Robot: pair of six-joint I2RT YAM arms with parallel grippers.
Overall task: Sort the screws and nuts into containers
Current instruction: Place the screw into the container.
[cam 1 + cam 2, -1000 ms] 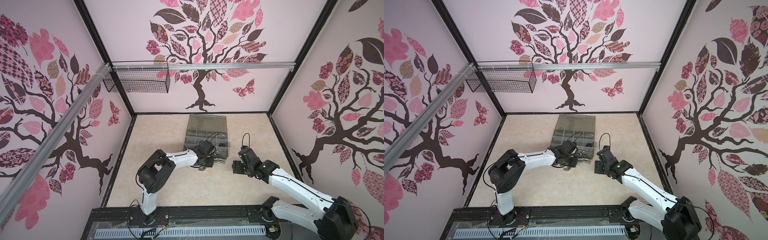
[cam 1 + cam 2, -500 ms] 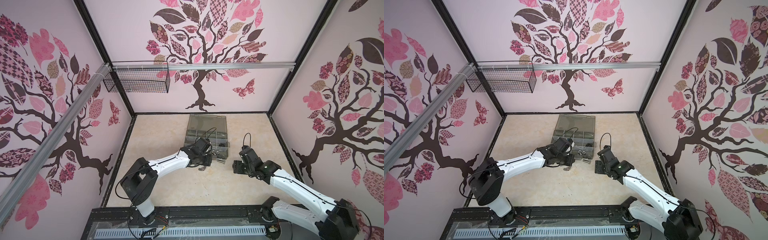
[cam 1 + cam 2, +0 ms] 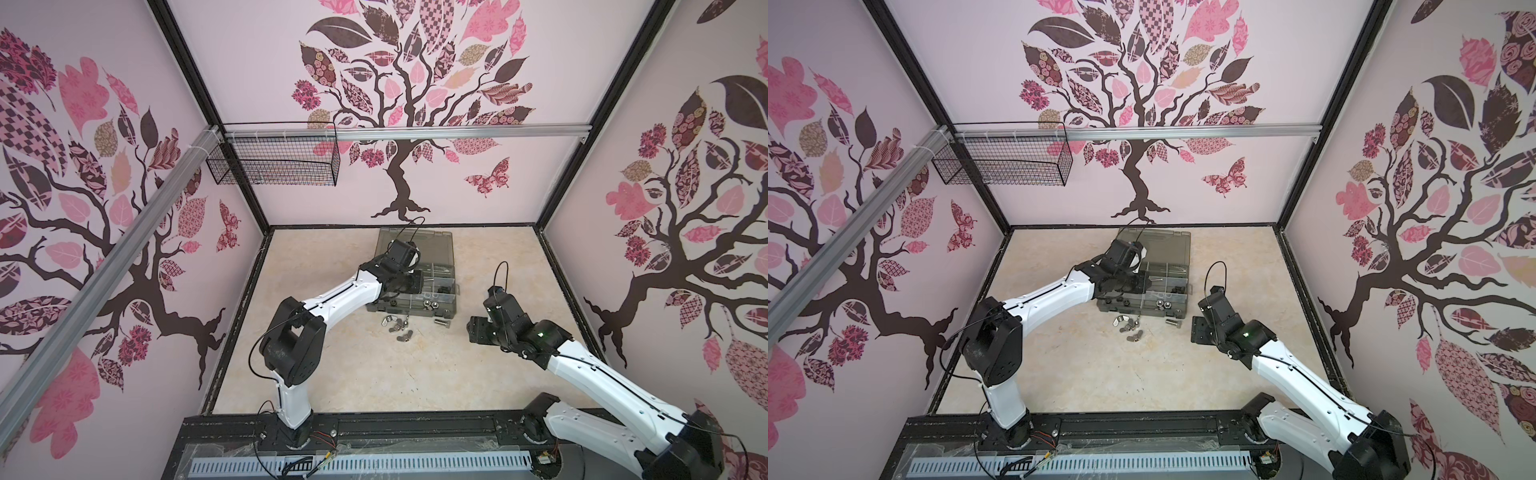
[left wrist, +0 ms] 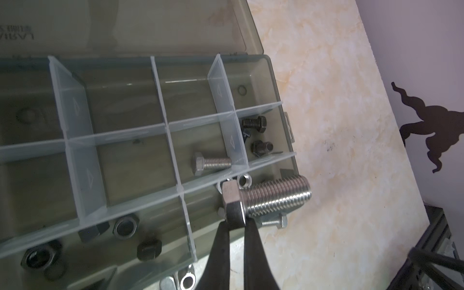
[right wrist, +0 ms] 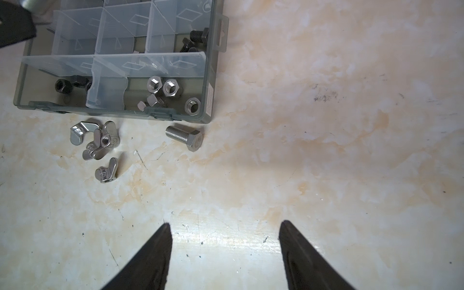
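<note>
My left gripper (image 4: 236, 221) is shut tight on the hex head of a large silver threaded steel bolt (image 4: 273, 195), shank sticking out sideways; in both top views that arm reaches over the smoky grey translucent plastic organizer case (image 3: 453, 286), so the bolt hangs above the compartments and is not yet set down. I cannot tell exactly which compartment it hangs over. The likely target, as I judge it, is the compartment already holding one smaller silver hex bolt (image 4: 212, 163).

My right gripper (image 5: 224, 223) stands wide open with nothing between its fingers, hovering over the bare marbled beige tabletop (image 5: 326, 150), well apart from the case.

Sorted so far, as far as I can see: short black bolts (image 5: 195, 37) in the right-end compartment of the middle row; silver hex nuts (image 5: 163, 88) in a front compartment; black hex nuts (image 5: 64, 85) in the one beside it.

Left outside the case: one silver hex bolt (image 5: 184, 137) lying just beside the front wall; a small cluster of silver wing nuts (image 5: 96, 140) near it; one more wing nut (image 5: 106, 172) a little apart. I'd call the job well past halfway, with the held bolt to release and these few pieces to collect.
</note>
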